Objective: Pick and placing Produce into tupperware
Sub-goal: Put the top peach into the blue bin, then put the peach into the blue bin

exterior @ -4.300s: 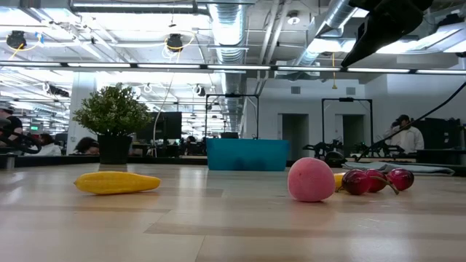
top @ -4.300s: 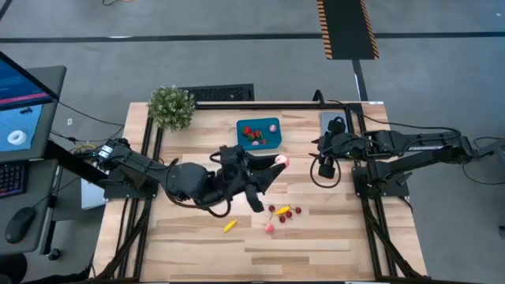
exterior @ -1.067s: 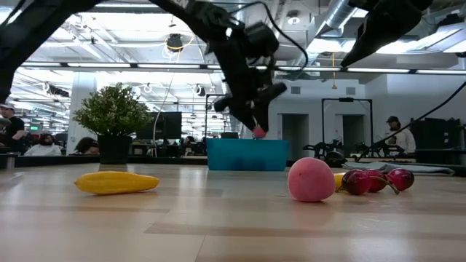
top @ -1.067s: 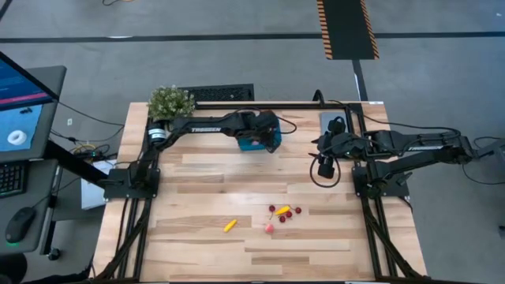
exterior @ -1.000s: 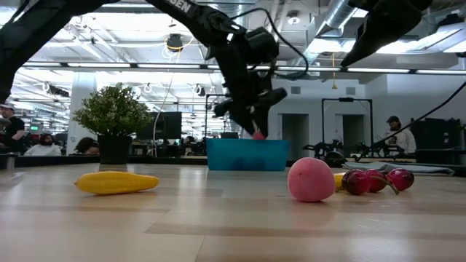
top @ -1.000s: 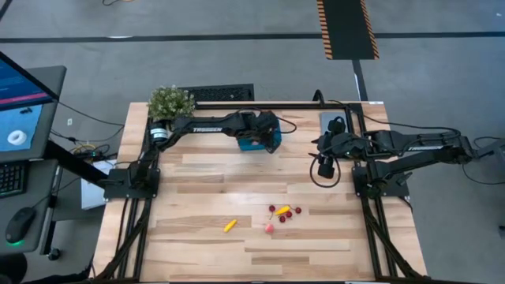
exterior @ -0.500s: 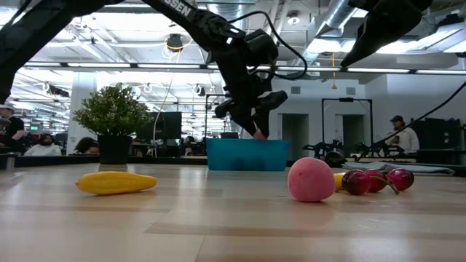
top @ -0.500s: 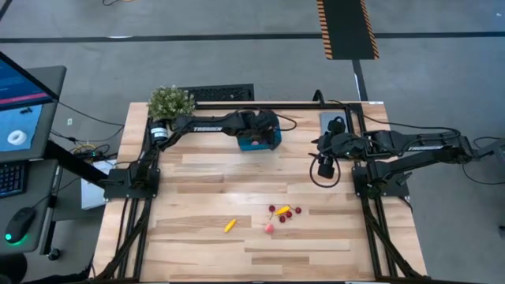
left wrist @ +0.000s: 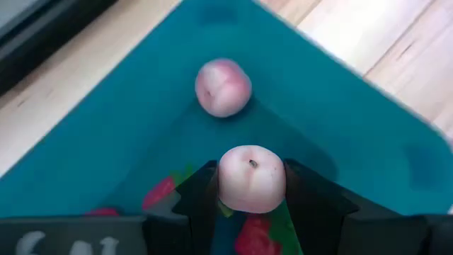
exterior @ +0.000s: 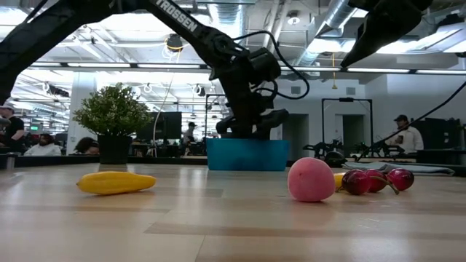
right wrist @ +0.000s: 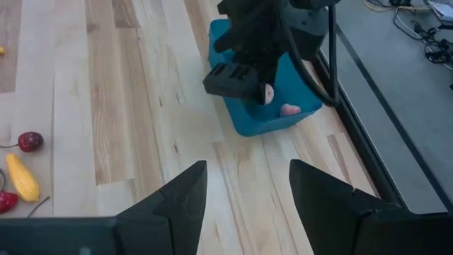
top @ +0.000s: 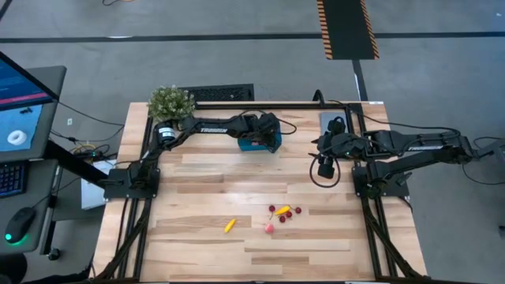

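The teal tupperware (top: 254,144) stands at the table's far middle. My left gripper (left wrist: 251,190) reaches down into it, shut on a pink produce piece (left wrist: 251,170). In the low view its fingertips are hidden behind the tupperware's wall (exterior: 247,154). Another pink piece (left wrist: 223,87) and red strawberries (left wrist: 161,191) lie on its floor. Loose produce rests on the table near the front: a yellow piece (top: 230,226), a pink piece (top: 269,229) and cherries (top: 287,213). My right gripper (right wrist: 248,198) hovers open at the right, holding nothing. My left gripper pinches the round pink piece by its two opposite sides (left wrist: 225,188) between its two fingers (left wrist: 304,202). The fingers slant down into the tupperware from the table's left. The piece sits inside the walls, its dimpled top up; whether it touches the floor I cannot tell.
A bushy potted plant (top: 170,105) stands at the far left corner, close to my left arm. A grey plate (top: 328,120) lies at the far right under my right arm. Bare wood stretches between the tupperware and the loose produce.
My left gripper has sunk into the tupperware, still shut on the pink piece. In the low view the piece, earlier visible above the rim, has dropped behind the wall. My right arm has kept still.
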Controlling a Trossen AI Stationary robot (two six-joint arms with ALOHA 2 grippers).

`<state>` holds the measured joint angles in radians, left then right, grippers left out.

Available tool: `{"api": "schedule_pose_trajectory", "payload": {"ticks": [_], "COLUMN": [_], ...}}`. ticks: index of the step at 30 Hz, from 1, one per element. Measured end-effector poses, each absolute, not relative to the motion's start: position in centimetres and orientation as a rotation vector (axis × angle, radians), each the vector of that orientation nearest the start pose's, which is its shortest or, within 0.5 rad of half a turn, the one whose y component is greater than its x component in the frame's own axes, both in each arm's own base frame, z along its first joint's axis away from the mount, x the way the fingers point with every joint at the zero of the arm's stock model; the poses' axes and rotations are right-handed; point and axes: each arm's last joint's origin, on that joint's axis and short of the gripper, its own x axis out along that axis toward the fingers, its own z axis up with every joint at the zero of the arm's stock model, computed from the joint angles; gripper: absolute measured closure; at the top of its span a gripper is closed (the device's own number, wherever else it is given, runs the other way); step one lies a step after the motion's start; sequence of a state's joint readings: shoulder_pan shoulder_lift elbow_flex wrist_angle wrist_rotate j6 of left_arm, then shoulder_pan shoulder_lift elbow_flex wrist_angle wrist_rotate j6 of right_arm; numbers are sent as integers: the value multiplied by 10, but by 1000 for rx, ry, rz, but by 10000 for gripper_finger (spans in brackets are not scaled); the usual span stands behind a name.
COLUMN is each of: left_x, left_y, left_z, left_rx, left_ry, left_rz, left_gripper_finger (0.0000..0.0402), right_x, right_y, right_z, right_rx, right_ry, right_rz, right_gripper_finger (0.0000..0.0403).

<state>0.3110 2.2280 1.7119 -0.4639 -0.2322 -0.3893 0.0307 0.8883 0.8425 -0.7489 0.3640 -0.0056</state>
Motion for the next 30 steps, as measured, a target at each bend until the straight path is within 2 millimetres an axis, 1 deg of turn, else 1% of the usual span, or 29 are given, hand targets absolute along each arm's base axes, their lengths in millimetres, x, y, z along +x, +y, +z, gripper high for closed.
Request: {"api": "schedule_pose_trajectory", "payload": {"ticks": [10, 20, 24, 26, 27, 30], "left_x": [453, 453, 453, 454, 455, 460], "left_y": [153, 153, 152, 152, 150, 143], "left_z": [165, 165, 165, 170, 175, 197], "left_rx": [-385, -366, -376, -388, -391, -368], "left_ry": [877, 882, 883, 894, 901, 921], "left_rz": [675, 665, 646, 618, 604, 574], "left_gripper_finger": [260, 213, 203, 201, 201, 201], "right_x": [168, 168, 168, 168, 168, 168], "right_y": [-5, -5, -5, -5, -5, -5], "right_z": [289, 289, 289, 289, 289, 289], "right_rx": [-163, -164, -164, -164, -164, -164], "right_ry": [784, 784, 784, 784, 784, 784], "right_rz": [-312, -313, -313, -312, -312, -312], "right_gripper_finger": [178, 178, 178, 178, 178, 178]}}
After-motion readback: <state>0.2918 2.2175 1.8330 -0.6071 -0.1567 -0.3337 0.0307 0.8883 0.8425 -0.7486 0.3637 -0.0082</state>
